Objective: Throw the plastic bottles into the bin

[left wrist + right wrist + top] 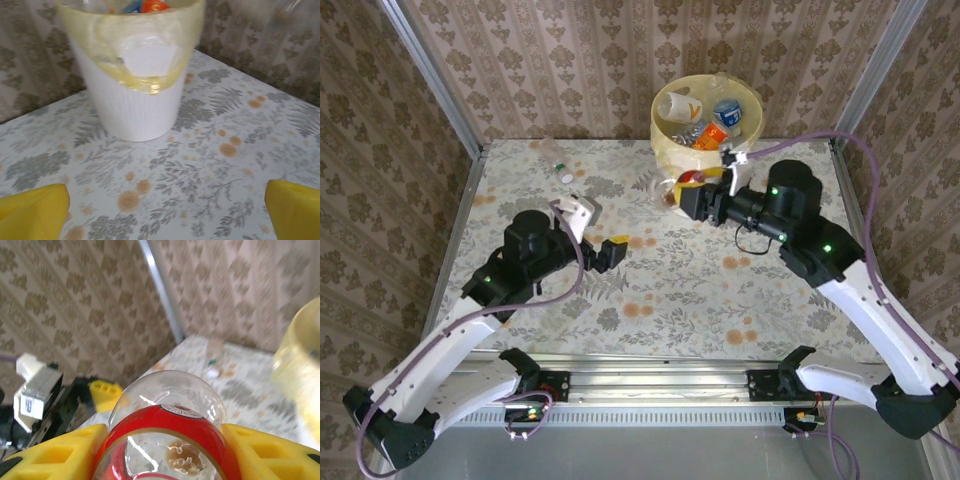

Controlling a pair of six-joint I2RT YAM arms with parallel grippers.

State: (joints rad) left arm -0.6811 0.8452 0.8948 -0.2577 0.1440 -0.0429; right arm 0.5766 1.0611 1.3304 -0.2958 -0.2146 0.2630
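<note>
We hold one bottle by the bin: our right gripper (pixel 167 460) squeezes a clear bottle with a red label (pixel 167 432).
From the right wrist we see this bottle up close, pinched between two yellow fingers (pixel 60 452). From the top we see it is just by the front left of the bin (pixel 655 125), with other bottles (pixel 705 128) inside the bin. One small bottle (pixel 563 171) lies far off on the table (pixel 670 290). From the left wrist we see our left gripper (pixel 162 215) wide open, holding nothing, facing the bin.
</note>
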